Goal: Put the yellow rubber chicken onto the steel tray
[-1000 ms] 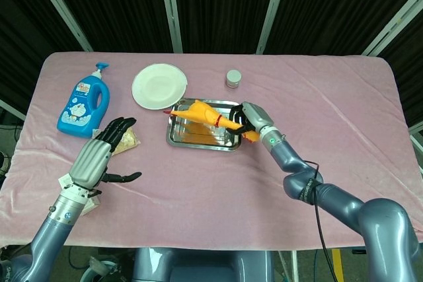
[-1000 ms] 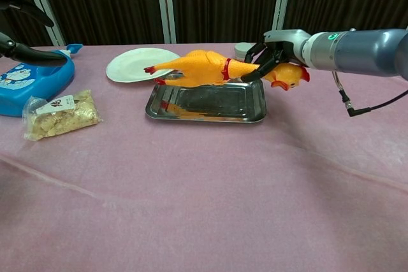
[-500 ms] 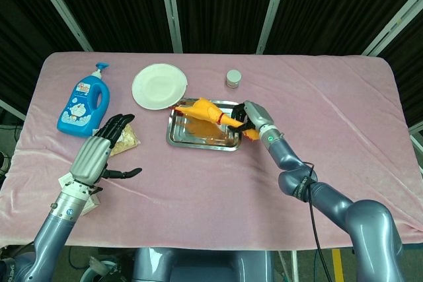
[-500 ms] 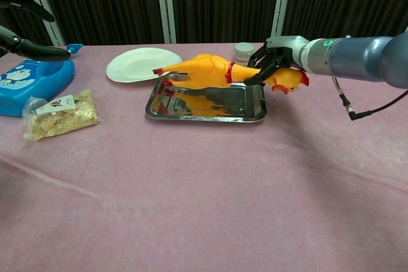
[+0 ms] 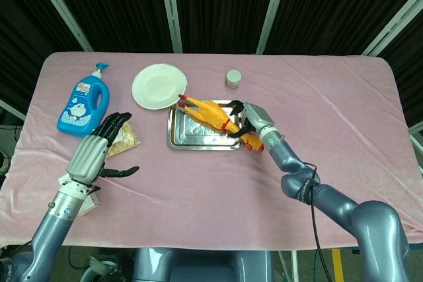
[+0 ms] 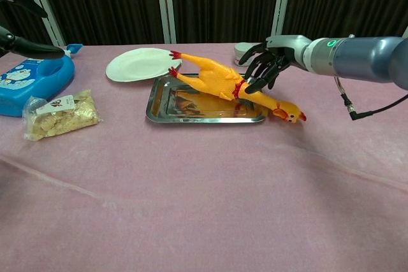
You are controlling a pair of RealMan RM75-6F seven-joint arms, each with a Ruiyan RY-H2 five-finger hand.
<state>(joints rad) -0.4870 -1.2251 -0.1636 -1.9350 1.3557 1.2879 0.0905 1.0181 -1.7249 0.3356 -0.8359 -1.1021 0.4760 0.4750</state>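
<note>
The yellow rubber chicken (image 5: 210,115) (image 6: 215,81) lies slantwise across the steel tray (image 5: 172,131) (image 6: 153,104). Its red feet point to the tray's far left corner. Its head (image 6: 290,113) hangs past the tray's right rim onto the pink cloth. My right hand (image 5: 250,118) (image 6: 264,62) hovers just above the chicken's neck with fingers spread and nothing in it. My left hand (image 5: 94,153) stays over the table's left side, fingers apart and holding nothing. In the chest view only its dark fingers (image 6: 29,48) show at the top left.
A white plate (image 5: 158,86) (image 6: 137,65) sits behind the tray's left corner and a small jar (image 5: 233,78) behind its right. A blue detergent bottle (image 5: 84,104) (image 6: 29,81) and a snack bag (image 5: 125,140) (image 6: 60,113) lie at the left, near my left hand.
My right hand has opened and let go of the chicken. The chicken has dropped from above the tray onto it, its head swinging down over the right rim. The left hand barely moved.
</note>
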